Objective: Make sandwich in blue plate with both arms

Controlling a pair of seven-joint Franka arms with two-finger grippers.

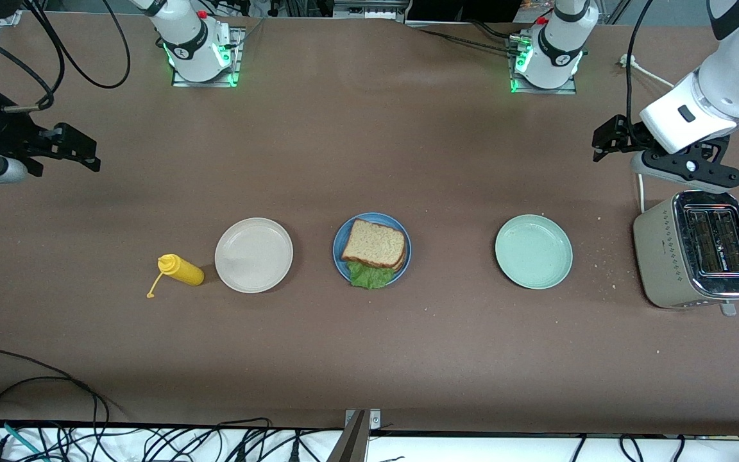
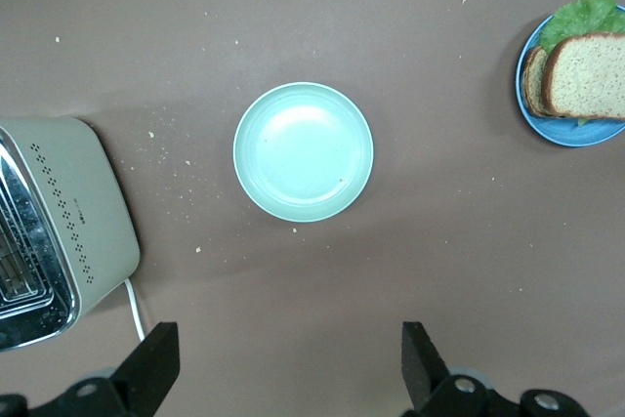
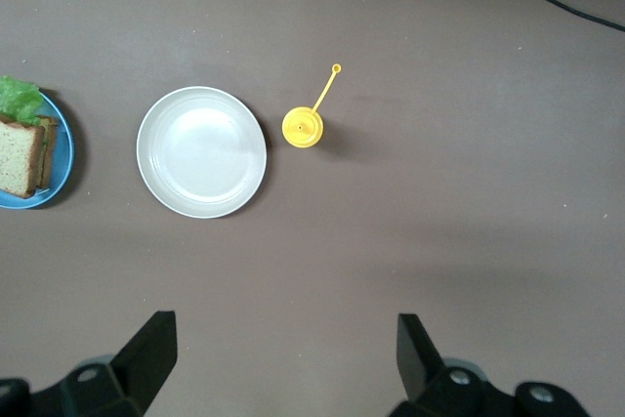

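A brown surface (image 1: 369,359) is seen from above, with a row of things across its middle. Nearest the front camera in that row sit a yellow squeeze bottle (image 1: 180,270) with its cap hanging on a tether, a cream-white plate (image 1: 253,255) just beside it, a mint-green plate (image 1: 534,251) and, at the left arm's end, a beige toaster (image 1: 696,249) with crumbs scattered near it. Between the two pale plates the blue plate (image 1: 339,247) is found, and on it the sandwich (image 1: 374,245) is assembled: two brown slices stacked, with the lettuce leaf (image 1: 369,275) poking out over the rim toward the front camera.

Farther from the camera, both arms are raised and held well apart from the sandwich. The left hand (image 1: 608,140) hangs over bare surface near the toaster, its fingers spread and empty. The right hand (image 1: 77,149) hangs over the right arm's end, likewise spread and empty.

The task is judged essentially done. The stack could be upset if either hand were brought down again: the top slice sits slightly askew and could slide. The overhanging lettuce could be dragged off the plate.

A line of small print is visible on the toaster's side, but it cannot be read. No other writing is legible.
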